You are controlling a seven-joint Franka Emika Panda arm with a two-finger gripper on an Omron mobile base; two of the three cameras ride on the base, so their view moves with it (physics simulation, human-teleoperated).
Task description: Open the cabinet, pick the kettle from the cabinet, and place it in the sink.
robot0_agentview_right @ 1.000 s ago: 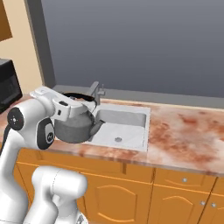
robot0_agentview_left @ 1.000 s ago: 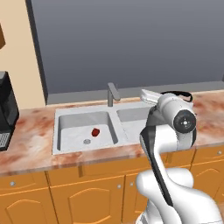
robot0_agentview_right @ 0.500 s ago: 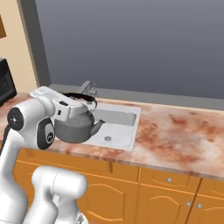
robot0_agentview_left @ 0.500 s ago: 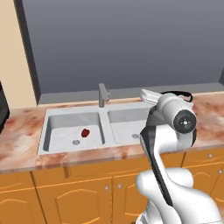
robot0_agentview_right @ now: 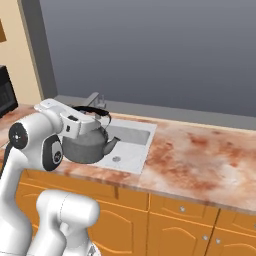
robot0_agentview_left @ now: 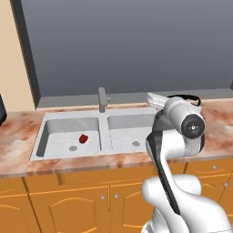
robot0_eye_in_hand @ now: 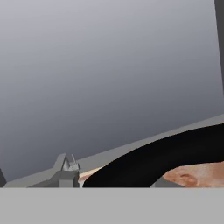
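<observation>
Kettle [robot0_agentview_right: 89, 144], squat and grey with a dull metallic sheen, is hanging from our end effector [robot0_agentview_right: 89, 113] above the near edge of the sink [robot0_agentview_left: 59, 150], clear of the worktop [robot0_agentview_right: 200, 160]. In the right base view we are seeing its rounded belly, its short spout pointing toward the right-hand bowl, and its thin black arched handle showing above the white hand. The end effector is pinching that handle, fingers closed on the slim black arc. In the hand view the handle [robot0_eye_in_hand: 166, 153] is sweeping across the lower part as a thick, smooth black curve.

We are looking at a light grey stainless double-bowl sink, each bowl a rounded rectangle with a small round drain. A small red object [robot0_agentview_left: 83, 138] is lying in the left bowl beside its drain; we cannot tell what it is. The grey metal faucet [robot0_agentview_left: 103, 99] is standing upright at the back, between the two bowls.

The worktop is showing a glossy reddish marble pattern with pale veins. Below it, orange-brown wooden base cabinets [robot0_agentview_left: 68, 205] are running along, with arched raised panels and small round silver knobs. Behind the sink a flat grey wall panel [robot0_agentview_left: 136, 45] is rising, smooth and featureless.
</observation>
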